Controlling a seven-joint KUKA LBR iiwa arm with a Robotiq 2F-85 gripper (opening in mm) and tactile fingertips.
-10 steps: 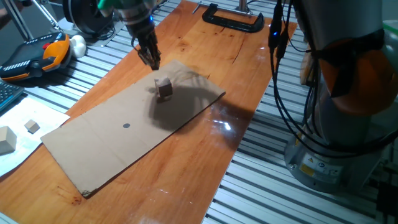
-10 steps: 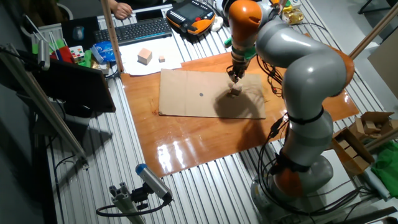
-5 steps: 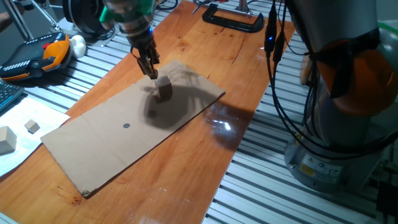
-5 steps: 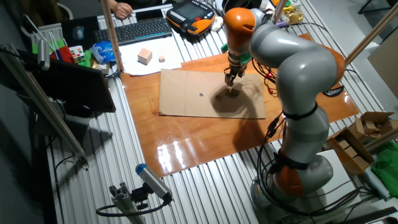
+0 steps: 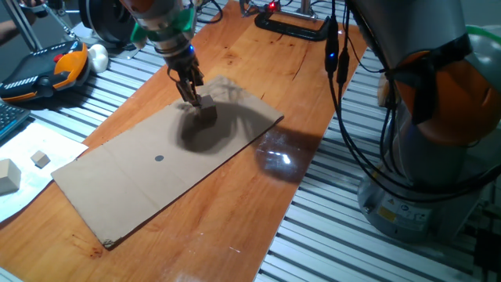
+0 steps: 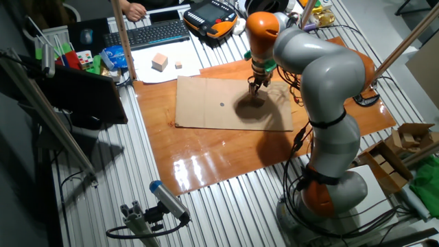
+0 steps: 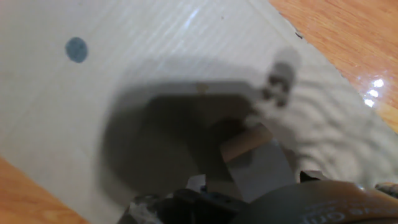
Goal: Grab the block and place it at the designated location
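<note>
The block (image 5: 207, 115), a small light-brown wooden cube, sits on the far right part of the brown cardboard sheet (image 5: 117, 188). My gripper (image 5: 193, 99) is low over it, fingertips right at its far-left side, jaws open and holding nothing. In the hand view the block (image 7: 245, 143) lies just past one grey finger (image 7: 264, 174). The dark round dot (image 5: 160, 158) is on the sheet well to the left of the block; it also shows in the hand view (image 7: 76, 50) and the other fixed view (image 6: 222, 105). There the gripper (image 6: 253, 87) hangs over the shadowed block (image 6: 256, 99).
A larger tan block (image 5: 8, 176) and a tiny pale cube (image 5: 41, 160) lie on white paper to the left of the sheet. A black clamp (image 5: 293, 25) is at the board's far end. An orange teach pendant (image 5: 47, 70) and a keyboard (image 6: 154, 33) lie beyond. The arm's base (image 5: 438, 157) stands on the right.
My gripper has come almost straight down, from above and behind the block to right at it. The block has not moved.
</note>
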